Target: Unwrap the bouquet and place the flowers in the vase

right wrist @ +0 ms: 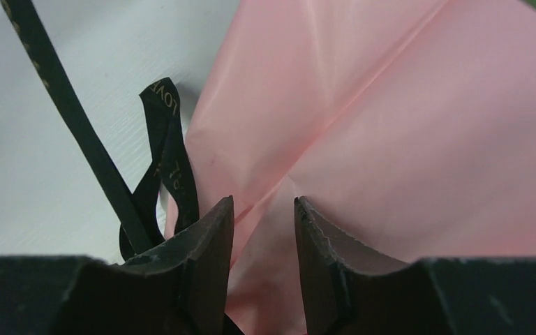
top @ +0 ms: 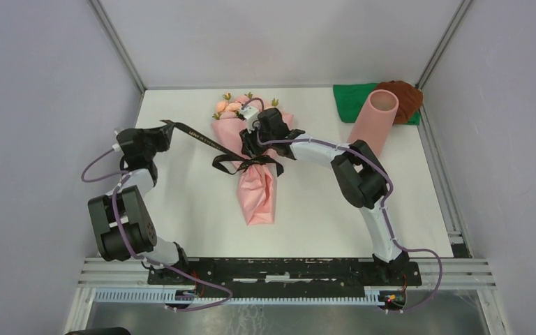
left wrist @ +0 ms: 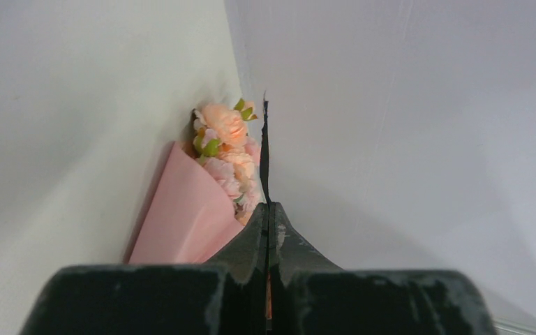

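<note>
Your left gripper [left wrist: 269, 208], jaws pressed together on a tail of the black ribbon [left wrist: 265, 150], holds that tail taut, out to the left of the bouquet [top: 257, 183]. Your right gripper [right wrist: 264, 209] hangs over the cone's upper half, jaws part-way apart astride a crease in the pink paper [right wrist: 405, 132]; you cannot tell whether they grip it. Just on your side of those jaws sit the loops of the bow [right wrist: 167, 160], not yet undone. The bouquet lies flat, tip toward you, with the flowers [left wrist: 225, 129] at its far end just beyond the right gripper. Expect a light, soft load: the paper looks thin, smooth and apt to slip or tear, the ribbon limp, the stems thin and easily bent. The ribbon tail is likely the best hold for freeing the knot, then a paper edge; take the flowers low on the stems, not by the blooms. The white table [top: 195, 209] looks matte and flat. The vase [top: 375, 117] appears upright, well right of the right gripper, touching or just in front of a green cloth [top: 352, 101] and a brown bundle [top: 408, 98]. Grey walls [top: 49, 105] close in on three sides.
</note>
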